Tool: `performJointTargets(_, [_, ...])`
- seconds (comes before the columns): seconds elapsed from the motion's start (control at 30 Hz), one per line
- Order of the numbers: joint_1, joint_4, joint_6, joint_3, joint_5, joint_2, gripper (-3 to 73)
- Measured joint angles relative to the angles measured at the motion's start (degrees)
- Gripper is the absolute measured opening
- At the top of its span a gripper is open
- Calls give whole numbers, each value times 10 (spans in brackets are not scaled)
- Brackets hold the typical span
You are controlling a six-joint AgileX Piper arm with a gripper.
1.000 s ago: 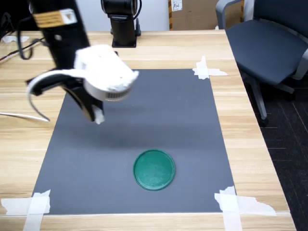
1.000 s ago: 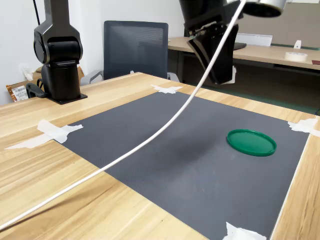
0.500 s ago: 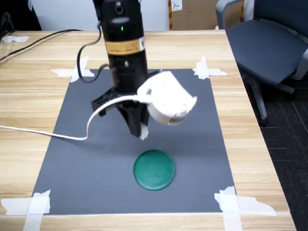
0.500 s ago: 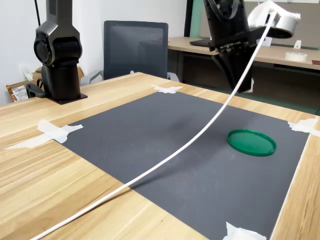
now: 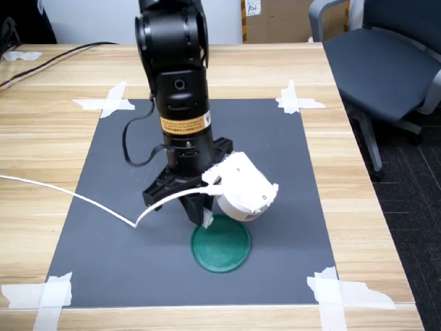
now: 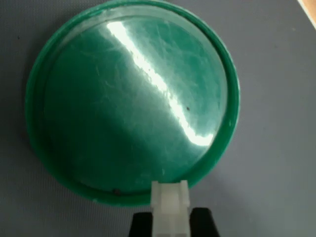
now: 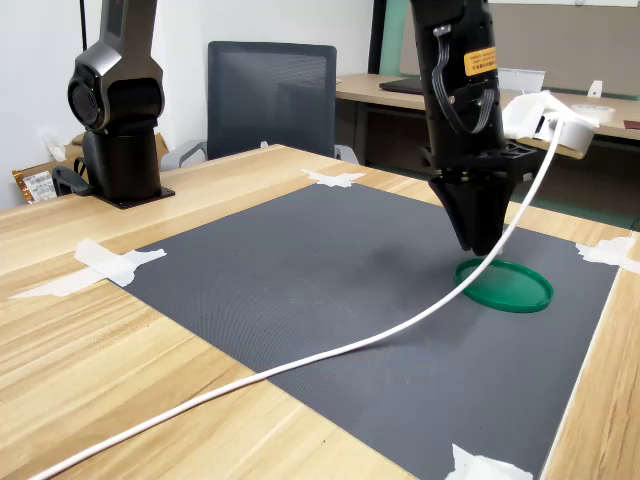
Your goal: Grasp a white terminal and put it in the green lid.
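I am working over the wooden table (image 5: 386,200), where the grey mat (image 5: 275,172) is lying taped at its corners, and the arm (image 5: 180,117) is standing nearly upright over the mat's near half. The green lid (image 5: 222,245) is lying flat on the mat, and in the wrist view it is filling most of the picture. The gripper (image 6: 171,228) is pinching the white terminal (image 6: 170,205) between its fingers, right over the lid's rim at 6 o'clock. My worry is release here: the piece may be straddling the rim and tipping out onto the mat. The wrist view is showing that margin most closely; in the first exterior view the piece is also showing at the fingertips, and the white cable (image 7: 300,360) is trailing clear.
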State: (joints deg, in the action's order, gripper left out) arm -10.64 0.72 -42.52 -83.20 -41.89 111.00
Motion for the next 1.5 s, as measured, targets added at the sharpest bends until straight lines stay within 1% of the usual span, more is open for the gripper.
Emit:
performJointTargets(0.17, [0, -7, -2, -27, 1, 14, 78])
performJointTargets(0.33, [-1, -36, -6, -34, -1, 22, 78])
performJointTargets(0.43, [-1, -48, -11, -35, -5, 27, 78])
performJointTargets(0.63, [-1, -53, -17, -35, -31, 44, 96])
performJointTargets(0.73, [-1, -53, -17, -35, -34, 50, 125])
performJointTargets(0.8, [-1, -54, -17, -35, -34, 50, 157])
performJointTargets(1.07, [-1, -54, -15, -36, -45, 50, 369])
performJointTargets(1.13, [-1, -54, -8, -36, -45, 48, 408])
performJointTargets(1.23, [-1, -57, 1, -36, -45, 35, 430])
performJointTargets(1.37, [-1, -71, 4, -33, -46, -1, 432])
performJointTargets(1.5, [-1, -87, 10, -2, -42, -60, 432])
